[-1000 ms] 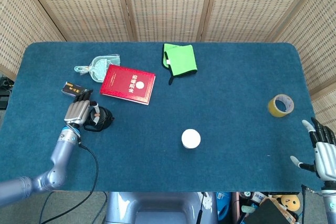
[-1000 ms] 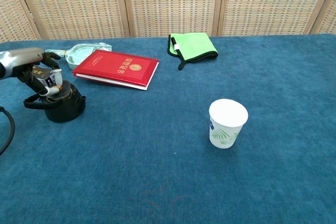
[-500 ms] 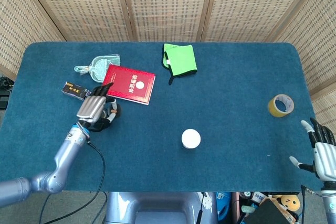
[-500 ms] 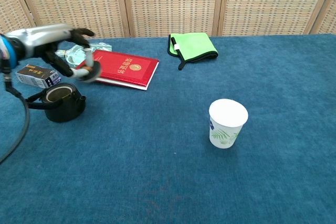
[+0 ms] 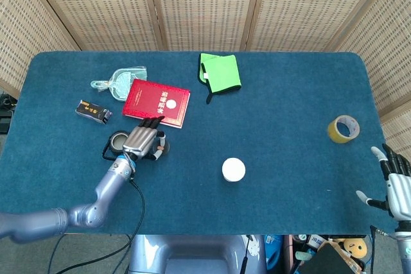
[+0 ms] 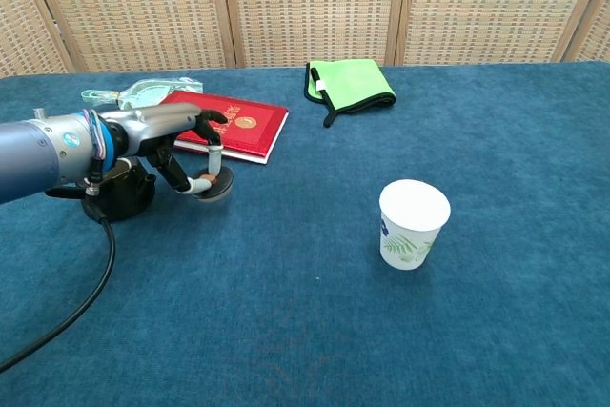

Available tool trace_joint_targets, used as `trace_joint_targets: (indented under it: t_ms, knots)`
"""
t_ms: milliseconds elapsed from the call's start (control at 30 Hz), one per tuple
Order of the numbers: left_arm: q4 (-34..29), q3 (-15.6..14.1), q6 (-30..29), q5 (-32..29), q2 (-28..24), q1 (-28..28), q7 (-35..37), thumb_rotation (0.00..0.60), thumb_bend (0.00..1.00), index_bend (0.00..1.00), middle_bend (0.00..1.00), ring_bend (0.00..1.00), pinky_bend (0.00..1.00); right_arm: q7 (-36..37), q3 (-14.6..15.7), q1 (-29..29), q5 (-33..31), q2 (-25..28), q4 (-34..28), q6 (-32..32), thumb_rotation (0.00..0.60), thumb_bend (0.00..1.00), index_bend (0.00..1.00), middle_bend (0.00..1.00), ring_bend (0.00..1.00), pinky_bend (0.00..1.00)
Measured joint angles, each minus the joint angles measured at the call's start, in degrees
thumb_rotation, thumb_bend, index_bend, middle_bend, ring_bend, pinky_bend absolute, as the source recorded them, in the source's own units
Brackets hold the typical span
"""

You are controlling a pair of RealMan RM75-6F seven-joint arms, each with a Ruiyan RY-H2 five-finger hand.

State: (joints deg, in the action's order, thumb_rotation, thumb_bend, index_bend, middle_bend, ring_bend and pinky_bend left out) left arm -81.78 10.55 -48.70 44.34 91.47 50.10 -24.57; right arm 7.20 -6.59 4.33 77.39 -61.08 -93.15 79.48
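My left hand holds a small dark round lid low over the blue tabletop, its thumb and a finger pinching the lid's knob. Just left of the hand stands a black pot with a side handle and its top uncovered. A red book lies right behind the hand. My right hand hangs at the table's front right corner with its fingers spread and nothing in it. The chest view does not show it.
A white paper cup stands mid-table. A green cloth lies at the back, a clear plastic bag and a small black box at the back left, a tape roll at the right.
My left hand lifted the lid off the black pot and carried it right, down toward the tabletop beside the pot. The right hand has barely moved.
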Motion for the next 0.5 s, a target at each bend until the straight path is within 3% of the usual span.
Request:
trace_joint_targets:
  t_ms: [100, 167, 267, 500]
  knots:
    - [0.46, -0.40, -0.05, -0.73, 0.62, 0.32, -0.51, 0.600, 0.40, 0.48, 0.00, 0.00, 0.00, 0.16, -0.06, 0.01, -0.12, 0.02, 0.00, -0.04, 0.600, 0.00, 0.00, 0.00, 0.00, 0.00]
    - [0.45, -0.48, -0.22, -0.98, 0.73, 0.30, -0.52, 0.600, 0.38, 0.26, 0.00, 0.00, 0.00, 0.17, -0.07, 0.01, -0.16, 0.04, -0.01, -0.08, 0.600, 0.00, 0.00, 0.00, 0.00, 0.00]
    - [0.14, -0.68, -0.05, -1.99, 0.62, 0.38, -0.90, 0.600, 0.35, 0.07, 0.00, 0.00, 0.00, 0.14, -0.04, 0.05, -0.08, 0.06, -0.09, -0.14, 0.600, 0.00, 0.00, 0.00, 0.00, 0.00]
    - [-2.08, -0.51, -0.86, -3.46, -0.78, 0.67, -1.76, 0.600, 0.35, 0.01, 0.00, 0.00, 0.00, -0.13, 0.01, 0.03, 0.04, 0.06, -0.28, 0.00, 0.600, 0.00, 0.00, 0.00, 0.00, 0.00]
